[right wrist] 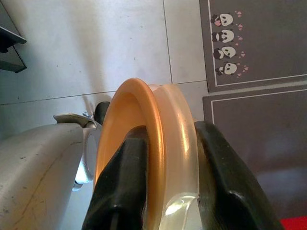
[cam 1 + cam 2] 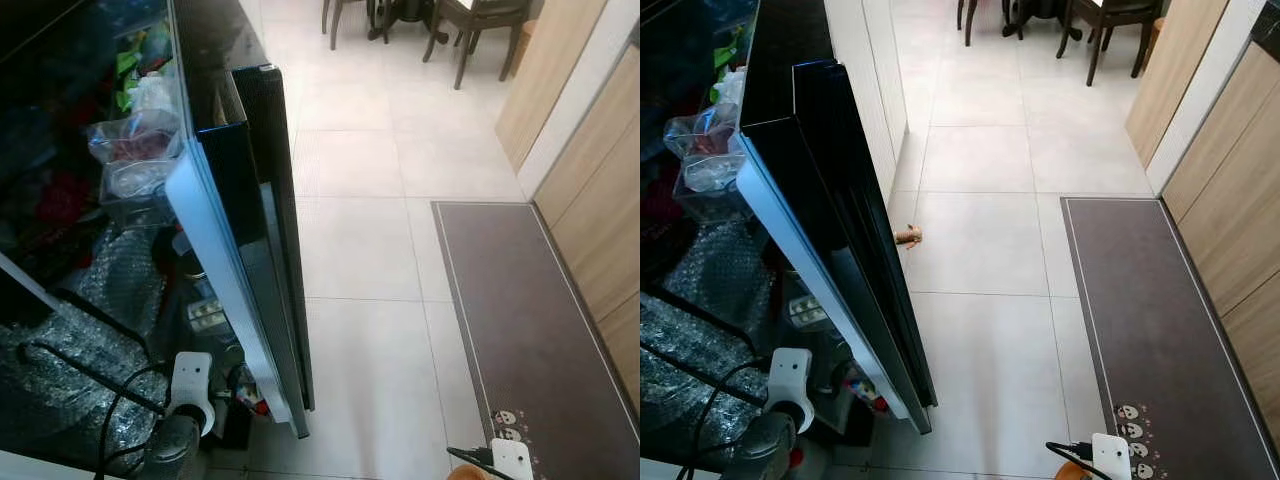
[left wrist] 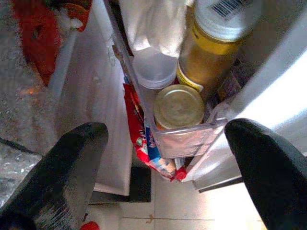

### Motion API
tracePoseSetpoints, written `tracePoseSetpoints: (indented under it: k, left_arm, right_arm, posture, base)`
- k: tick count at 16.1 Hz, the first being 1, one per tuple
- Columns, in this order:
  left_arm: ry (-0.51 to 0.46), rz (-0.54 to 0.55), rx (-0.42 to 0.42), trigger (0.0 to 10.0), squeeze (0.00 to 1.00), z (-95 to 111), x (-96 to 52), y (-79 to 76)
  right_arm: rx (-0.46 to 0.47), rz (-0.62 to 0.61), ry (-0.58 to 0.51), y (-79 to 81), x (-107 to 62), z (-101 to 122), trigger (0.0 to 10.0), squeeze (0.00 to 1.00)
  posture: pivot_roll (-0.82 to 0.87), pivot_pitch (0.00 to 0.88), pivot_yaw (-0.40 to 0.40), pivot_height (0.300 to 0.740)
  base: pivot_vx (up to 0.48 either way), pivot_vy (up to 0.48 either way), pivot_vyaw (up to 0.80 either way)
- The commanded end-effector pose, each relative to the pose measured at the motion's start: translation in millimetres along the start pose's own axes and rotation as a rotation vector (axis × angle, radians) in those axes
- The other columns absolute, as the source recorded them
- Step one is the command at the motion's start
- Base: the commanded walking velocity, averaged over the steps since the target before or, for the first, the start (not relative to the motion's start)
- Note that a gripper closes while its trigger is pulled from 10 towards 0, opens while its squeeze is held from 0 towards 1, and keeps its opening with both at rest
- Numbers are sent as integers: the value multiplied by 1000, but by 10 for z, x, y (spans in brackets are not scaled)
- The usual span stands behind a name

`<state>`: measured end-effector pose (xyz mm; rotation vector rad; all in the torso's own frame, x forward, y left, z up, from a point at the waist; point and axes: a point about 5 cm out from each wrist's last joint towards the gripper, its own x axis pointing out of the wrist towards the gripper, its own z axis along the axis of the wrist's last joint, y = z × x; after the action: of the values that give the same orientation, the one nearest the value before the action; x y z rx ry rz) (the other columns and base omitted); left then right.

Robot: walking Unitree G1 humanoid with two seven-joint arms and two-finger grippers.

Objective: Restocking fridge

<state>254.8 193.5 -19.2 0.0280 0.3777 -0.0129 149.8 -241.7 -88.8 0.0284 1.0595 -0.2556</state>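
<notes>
Orange-lidded container point(image 1: 153, 143), clamped between the two black fingers point(image 1: 120, 187) of the right gripper point(image 1: 165, 182), well above the pale tiled floor point(image 2: 350, 240) just beside the dark mat point(image 1: 259, 110) with panda prints. Left gripper point(image 3: 165, 167) spread wide, holding nothing, aimed at the fridge door shelf point(image 3: 184, 136) with its gold-lidded jar point(image 3: 178, 106), tall yellow bottle point(image 3: 213, 48) and clear tub point(image 3: 153, 69). Open fridge door point(image 2: 245, 250) edge-on ahead, bagged food point(image 2: 135, 150) inside. Farther off, dining chairs point(image 2: 480, 30) and wooden cabinets point(image 2: 590, 170).
</notes>
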Motion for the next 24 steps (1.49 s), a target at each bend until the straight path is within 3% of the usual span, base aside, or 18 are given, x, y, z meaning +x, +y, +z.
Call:
tracePoseSetpoints:
  k: [1, 8, 18, 20, 23, 24]
  left_arm:
    - [6, 7, -15, 10000, 0, -17, -12, 18]
    - [-12, 43, -113, 10000, 0, 29, 20, 29]
    - [-4, -108, -223, 10000, 0, 24, 44, -161]
    - [23, -114, -299, 10000, 0, -10, 46, -173]
    - [26, -117, -313, 10000, 0, -14, 45, -170]
    - [54, -71, -348, 10000, 0, -22, 61, -75]
  right_arm:
    - [-4, 2, 10, -6, -3, -27, 10000, 0]
    - [-6, 1, 11, -10, -4, -31, 10000, 0]
    - [-8, 4, 13, -9, -6, -43, 10000, 0]
    - [-5, 4, 13, -7, -6, -43, 10000, 0]
    - [-5, 4, 13, -6, -6, -43, 10000, 0]
    - [-1, 3, 12, -1, -5, -40, 10000, 0]
  posture:
    - [-185, 111, 30, 740]
    - [-188, 116, 27, 740]
    - [-190, 125, 27, 740]
    - [-193, 126, 28, 740]
    - [-193, 126, 28, 740]
    - [-195, 125, 31, 740]
  base:
    - [0, 0, 0]
    - [0, 0, 0]
    - [0, 0, 0]
    - [0, 0, 0]
    - [0, 0, 0]
    - [0, 0, 0]
